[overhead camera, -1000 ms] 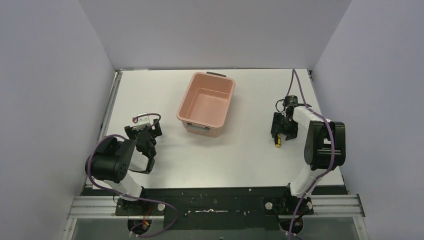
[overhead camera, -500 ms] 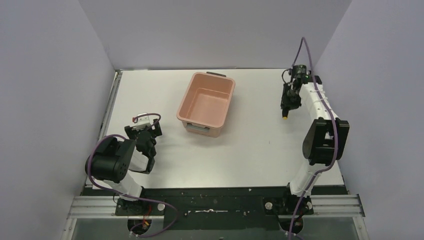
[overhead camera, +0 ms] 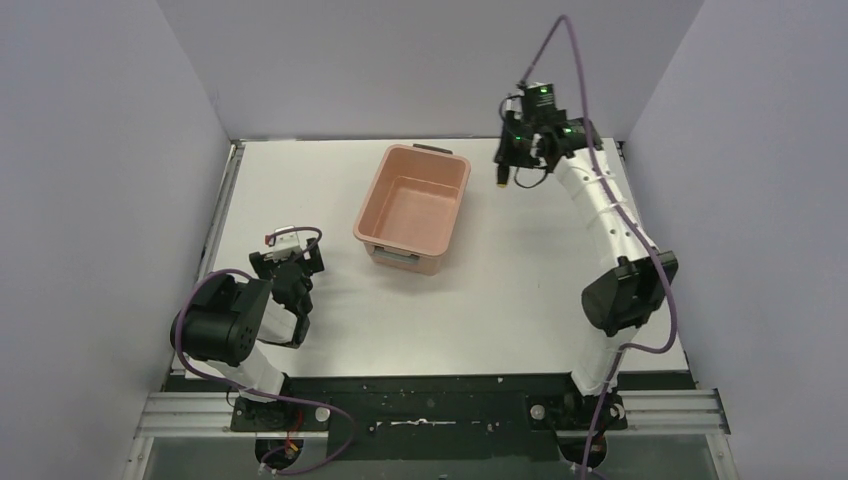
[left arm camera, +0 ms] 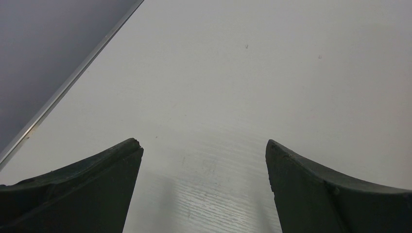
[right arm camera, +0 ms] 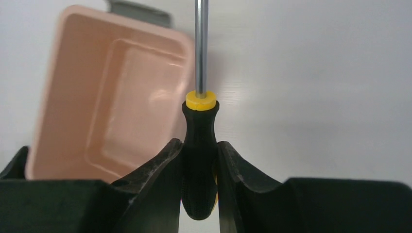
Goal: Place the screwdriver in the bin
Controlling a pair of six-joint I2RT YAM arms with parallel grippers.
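Note:
My right gripper (overhead camera: 507,168) hangs raised over the table's back right, just right of the bin's far corner. It is shut on the screwdriver (right arm camera: 199,145), its black handle clamped between the fingers with the yellow collar and thin metal shaft pointing away from the wrist camera. From above, only the yellow end of the screwdriver (overhead camera: 499,184) peeks out below the gripper. The salmon-pink bin (overhead camera: 371,195) stands empty at the table's back centre; in the right wrist view the bin (right arm camera: 53,97) lies left of the shaft. My left gripper (overhead camera: 290,265) rests open at the near left, nothing between its fingers (left arm camera: 111,165).
Grey walls close in the table on the left, back and right. A metal strip (left arm camera: 73,80) runs along the table's left edge near the left gripper. The right arm's purple cable (overhead camera: 560,40) loops high above the back of the table.
The right gripper closed on the screwdriver at the table's right side, lifted it, and carried it back and left to beside the bin. The left arm has not moved.

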